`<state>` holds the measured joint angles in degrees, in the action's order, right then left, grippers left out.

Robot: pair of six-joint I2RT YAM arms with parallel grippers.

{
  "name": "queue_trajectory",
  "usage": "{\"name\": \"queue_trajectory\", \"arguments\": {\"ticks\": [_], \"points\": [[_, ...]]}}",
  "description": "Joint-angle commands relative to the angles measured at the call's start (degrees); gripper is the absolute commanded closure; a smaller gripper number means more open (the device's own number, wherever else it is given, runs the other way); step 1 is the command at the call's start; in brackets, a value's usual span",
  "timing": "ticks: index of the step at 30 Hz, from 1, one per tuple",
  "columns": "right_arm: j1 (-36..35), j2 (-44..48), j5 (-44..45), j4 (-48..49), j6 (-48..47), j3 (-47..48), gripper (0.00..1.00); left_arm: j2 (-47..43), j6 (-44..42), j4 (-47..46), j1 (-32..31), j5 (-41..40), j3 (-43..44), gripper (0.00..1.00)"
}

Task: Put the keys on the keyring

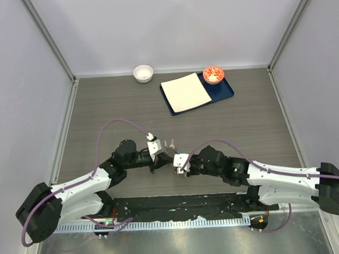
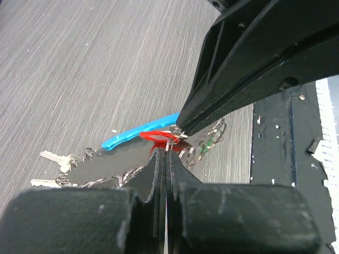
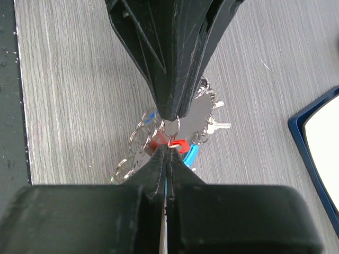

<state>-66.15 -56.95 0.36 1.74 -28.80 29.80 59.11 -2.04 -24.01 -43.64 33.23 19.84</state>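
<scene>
At the near middle of the desk [image 1: 102, 107], left hand [image 2: 165, 151] and right hand [image 2: 183, 125], both closed, pinch the small ring [image 3: 170, 127] of the red key [image 2: 154, 137] beside the keyring [image 2: 135, 133]; any tug apart could slip it free.

Legible text, labels, brands, numbers, signs: none in any of the three views.

Keys [image 2: 55, 157]: the blades are too small and blurred for any stamping to be read.

White sheet [image 1: 185, 92] on the blue tray [image 1: 228, 92]: the overhead view resolves no print on it.
</scene>
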Motion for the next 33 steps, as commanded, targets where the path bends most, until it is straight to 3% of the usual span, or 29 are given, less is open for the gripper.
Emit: {"name": "queue_trajectory", "arguments": {"ticks": [1,12,16,19,21,24,27,33], "points": [[-0.12,-1.23,0.43,-0.86,-0.38,1.05,0.99,-3.65,5.11,-10.69,0.75,-3.96,-1.46,1.00],[-0.12,-3.96,-2.29,2.92,-0.30,0.87,0.99,-1.81,12.85,-23.26,0.66,-5.46,-5.85,1.00],[-0.12,-3.53,-0.72,3.18,-0.38,0.87,0.99,-1.02,13.47,-23.72,0.75,-5.72,-6.83,0.99],[-0.12,-1.60,1.29,2.22,-0.73,1.31,0.99,-2.59,11.98,-21.18,0.66,-6.95,-7.62,0.88],[-0.12,-0.89,1.48,1.26,-1.08,1.66,0.99,-3.56,10.66,-16.96,0.75,-7.57,-7.62,0.74],[-0.12,-0.97,1.05,-0.33,-1.61,2.71,0.99,-4.97,8.20,-12.91,0.75,-7.83,-7.18,0.62],[-0.12,-1.76,0.61,-1.03,-2.05,3.51,0.99,-4.89,5.30,-9.40,0.75,-6.43,-5.78,0.57],[-0.12,-2.64,0.52,-3.41,-3.11,5.00,0.99,1.08,-0.49,-4.38,0.66,0.07,-0.77,0.57]]}}
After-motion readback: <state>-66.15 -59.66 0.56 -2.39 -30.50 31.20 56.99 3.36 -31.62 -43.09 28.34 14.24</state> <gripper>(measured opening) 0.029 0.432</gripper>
